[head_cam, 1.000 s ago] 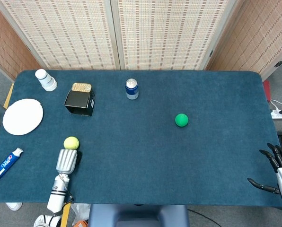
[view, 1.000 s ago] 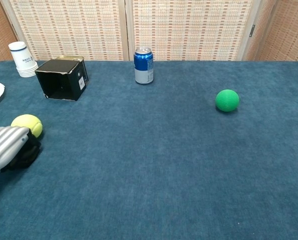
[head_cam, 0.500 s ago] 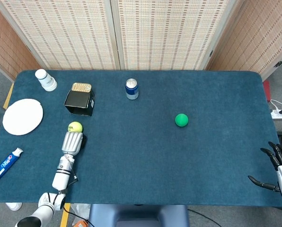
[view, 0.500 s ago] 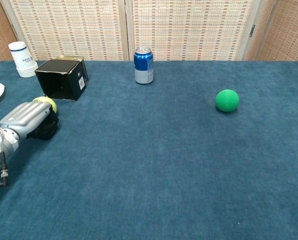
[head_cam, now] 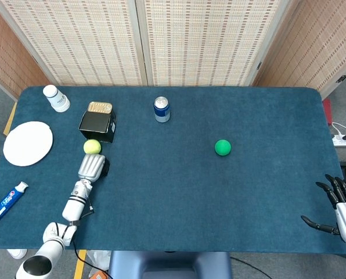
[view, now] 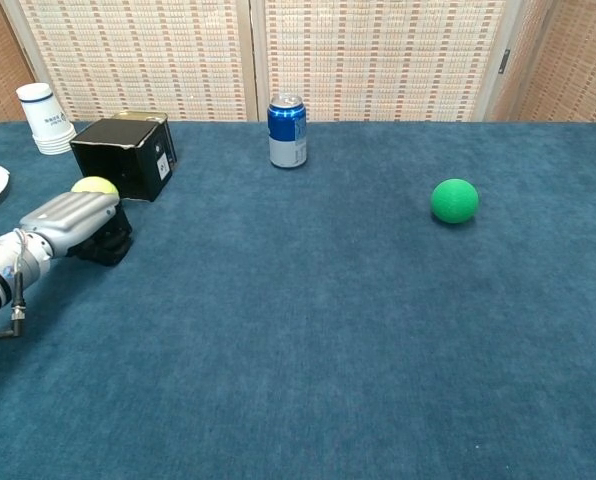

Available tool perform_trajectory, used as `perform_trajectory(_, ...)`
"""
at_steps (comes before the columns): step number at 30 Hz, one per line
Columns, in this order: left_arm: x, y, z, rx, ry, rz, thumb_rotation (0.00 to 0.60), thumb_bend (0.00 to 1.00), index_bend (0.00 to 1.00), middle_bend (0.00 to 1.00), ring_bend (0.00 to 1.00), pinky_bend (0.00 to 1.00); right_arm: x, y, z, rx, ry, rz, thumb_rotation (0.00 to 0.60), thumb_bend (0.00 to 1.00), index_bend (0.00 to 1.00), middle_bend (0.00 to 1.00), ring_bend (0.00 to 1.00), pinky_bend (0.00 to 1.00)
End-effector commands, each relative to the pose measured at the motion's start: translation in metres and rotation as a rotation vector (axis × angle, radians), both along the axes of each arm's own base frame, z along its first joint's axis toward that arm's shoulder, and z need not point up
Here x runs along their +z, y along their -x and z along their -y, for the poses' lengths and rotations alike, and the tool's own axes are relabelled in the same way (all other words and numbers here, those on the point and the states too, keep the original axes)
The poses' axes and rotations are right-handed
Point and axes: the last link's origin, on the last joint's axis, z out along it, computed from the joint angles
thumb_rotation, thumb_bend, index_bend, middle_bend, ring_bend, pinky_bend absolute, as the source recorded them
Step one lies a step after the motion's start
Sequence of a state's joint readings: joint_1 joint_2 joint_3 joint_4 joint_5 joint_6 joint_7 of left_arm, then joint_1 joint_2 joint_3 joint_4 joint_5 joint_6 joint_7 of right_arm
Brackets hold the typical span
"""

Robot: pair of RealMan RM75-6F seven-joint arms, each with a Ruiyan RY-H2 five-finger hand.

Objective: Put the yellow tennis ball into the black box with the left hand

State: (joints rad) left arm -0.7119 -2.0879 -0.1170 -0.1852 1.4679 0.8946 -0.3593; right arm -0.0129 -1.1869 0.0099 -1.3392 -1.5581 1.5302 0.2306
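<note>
Your left robot hand (head_cam: 92, 167) is moving knuckles-up, touching the yellow tennis ball (head_cam: 92, 146) but not visibly gripping it; the ball sits on the counter (head_cam: 219, 197) just before the black box (head_cam: 97, 125), whose open side faces it. Right robot hand (head_cam: 342, 210) rests spread, idle

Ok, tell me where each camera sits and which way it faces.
Head view: high above the near edge, looking steeply down on the table; shows left hand and right hand.
Chest view: low at the near edge, looking slantwise down across the table; shows only the left hand.
Shared: ball, box.
</note>
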Motion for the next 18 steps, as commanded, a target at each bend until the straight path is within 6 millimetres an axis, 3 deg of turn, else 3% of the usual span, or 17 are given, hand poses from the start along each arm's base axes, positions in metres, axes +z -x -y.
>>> perform_trajectory(1,0.015,0.003,-0.013,-0.02,0.017,-0.046,0.231,0.38,0.24,0.01,0.0,0.0,0.0,0.0,0.0,0.002,-0.003,0.0,0.481,0.0,0.19,0.04,0.0,0.0)
perform_trajectory(6,0.03,0.003,-0.015,-0.053,-0.049,-0.027,0.139,0.37,0.19,0.0,0.0,0.0,-0.001,0.0,0.001,-0.002,-0.008,-0.002,0.481,0.0,0.19,0.04,0.0,0.0)
perform_trajectory(11,0.039,0.008,-0.014,-0.048,-0.086,-0.018,0.11,0.37,0.17,0.0,0.0,0.0,-0.003,-0.001,0.001,0.001,-0.019,-0.008,0.48,0.0,0.19,0.04,0.0,0.0)
perform_trajectory(18,0.036,0.014,-0.012,-0.021,-0.06,-0.034,0.098,0.37,0.14,0.0,0.0,0.0,-0.003,-0.002,-0.001,0.009,-0.019,-0.006,0.481,0.0,0.18,0.04,0.0,0.0)
